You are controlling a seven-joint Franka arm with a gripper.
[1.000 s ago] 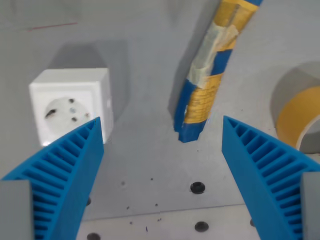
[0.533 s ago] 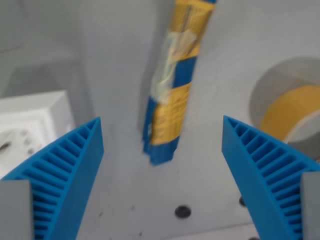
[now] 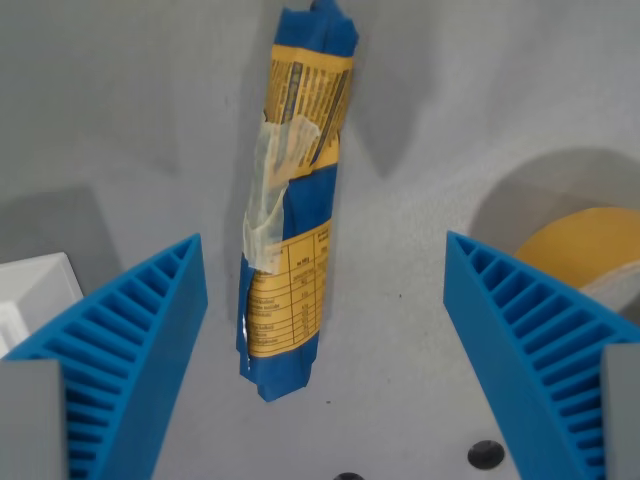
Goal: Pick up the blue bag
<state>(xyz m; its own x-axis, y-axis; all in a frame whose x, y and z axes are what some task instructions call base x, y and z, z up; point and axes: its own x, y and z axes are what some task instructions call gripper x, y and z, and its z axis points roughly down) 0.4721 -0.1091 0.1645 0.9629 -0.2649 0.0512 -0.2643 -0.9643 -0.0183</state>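
The blue bag (image 3: pixel 292 210) is a rolled blue packet with yellow labels and a strip of clear tape around its middle. It lies lengthwise on the grey table, running from the top centre down toward the wrist view's lower middle. My gripper (image 3: pixel 325 330) is open above it, its two ribbed blue fingers (image 3: pixel 120 340) wide apart. The bag's lower end sits between them, closer to the finger on the wrist view's left, touching neither.
A roll of yellow tape (image 3: pixel 585 250) lies at the wrist view's right, partly behind the right finger. A corner of a white socket box (image 3: pixel 35 290) shows at the left edge. Small dark holes (image 3: pixel 485 453) dot the table (image 3: pixel 120 100) near the bottom.
The camera has moved forward along the table, so the whole scene slid down and left in view. The bag's lower end now lies between the fingers, and the socket box is almost out of frame.
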